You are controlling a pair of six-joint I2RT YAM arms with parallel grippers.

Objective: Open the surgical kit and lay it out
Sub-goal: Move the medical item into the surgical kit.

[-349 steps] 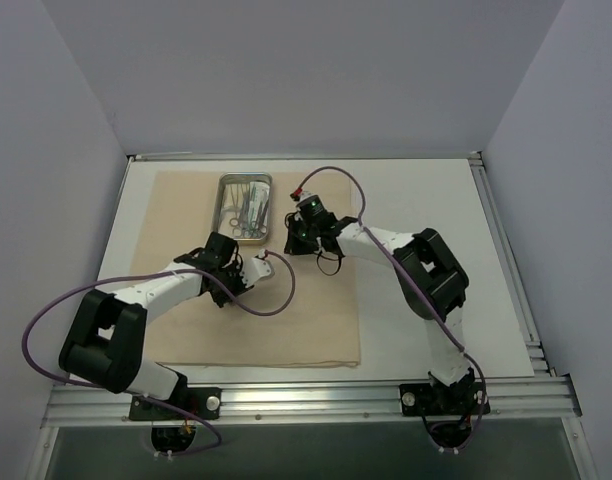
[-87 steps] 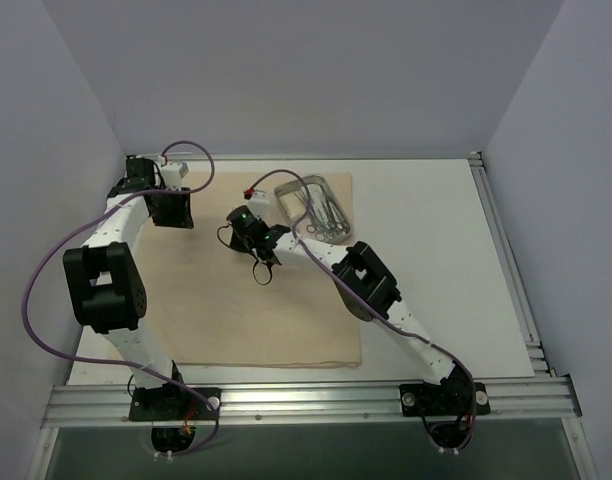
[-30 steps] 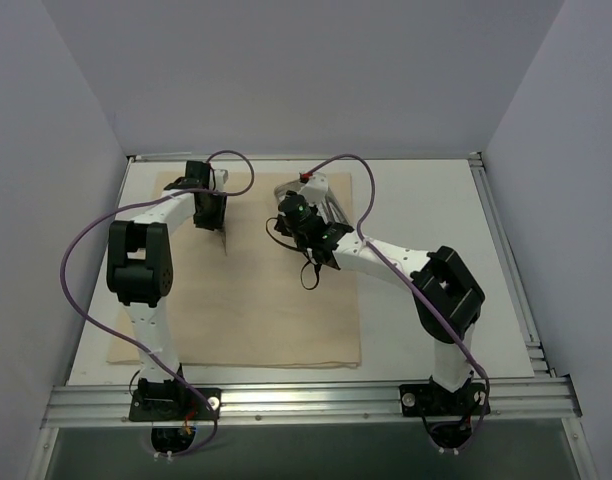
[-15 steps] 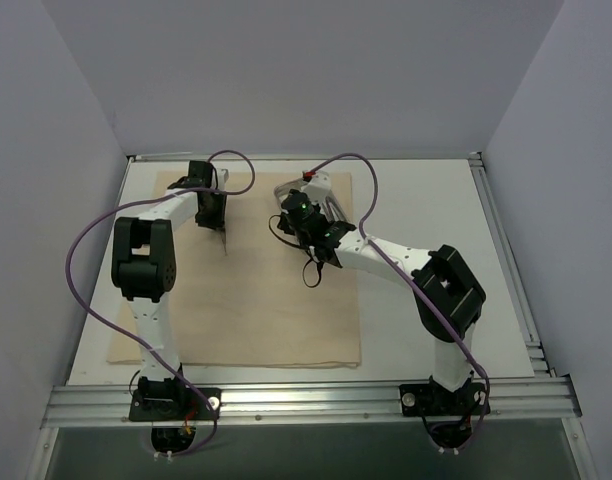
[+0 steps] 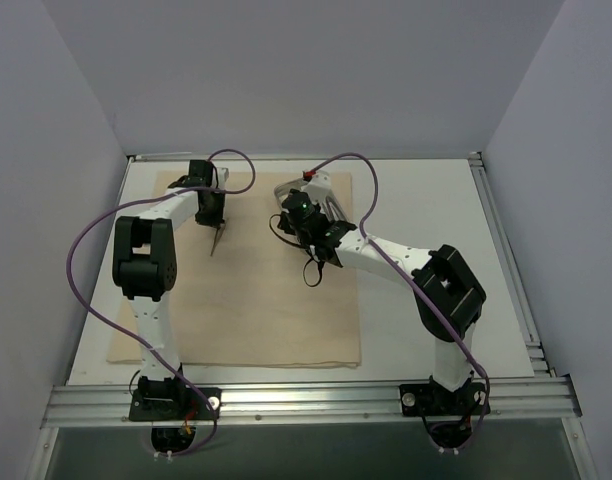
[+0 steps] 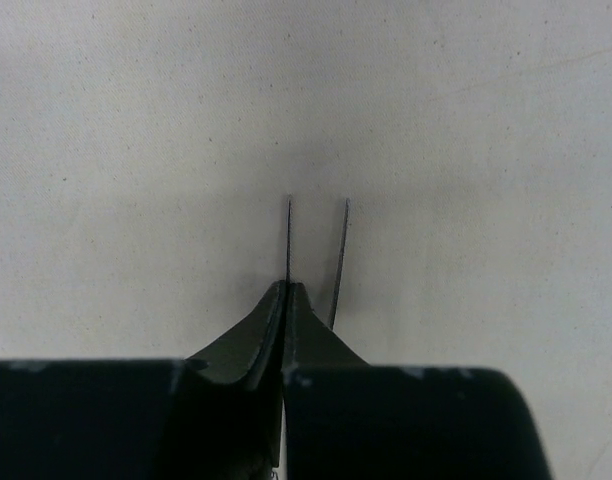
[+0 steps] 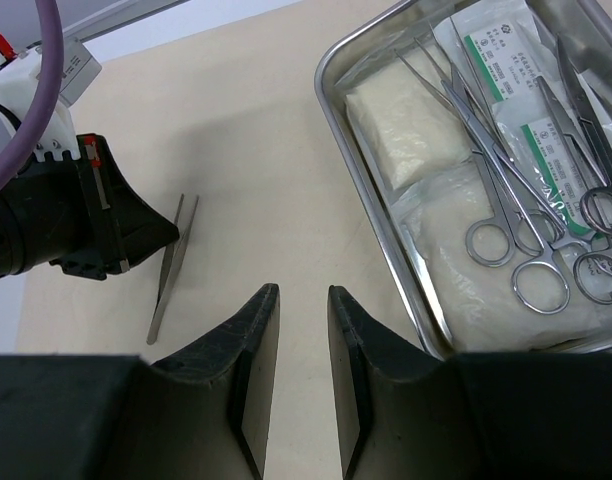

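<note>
Closure at the left gripper (image 6: 288, 292) within the last second: jaws now pressed tight, apparently nipping one leg of the tweezers (image 7: 169, 275), other leg free alongside. Tweezers tipped from straight to slanted on the cloth wrap (image 5: 266, 310), well apart from the tray (image 7: 338, 125). Probably one item nearly laid out, not yet let go; gauze pads (image 7: 401, 130) and packets (image 7: 501, 55) unmoved in the tray. Left arm stretched toward the far-left corner, wrist turned inward. Right gripper (image 7: 301, 295) slightly parted, empty, over the cloth just beside the tray.

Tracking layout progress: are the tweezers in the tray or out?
Out: the tweezers are over the beige cloth, clear of the steel tray.
</note>
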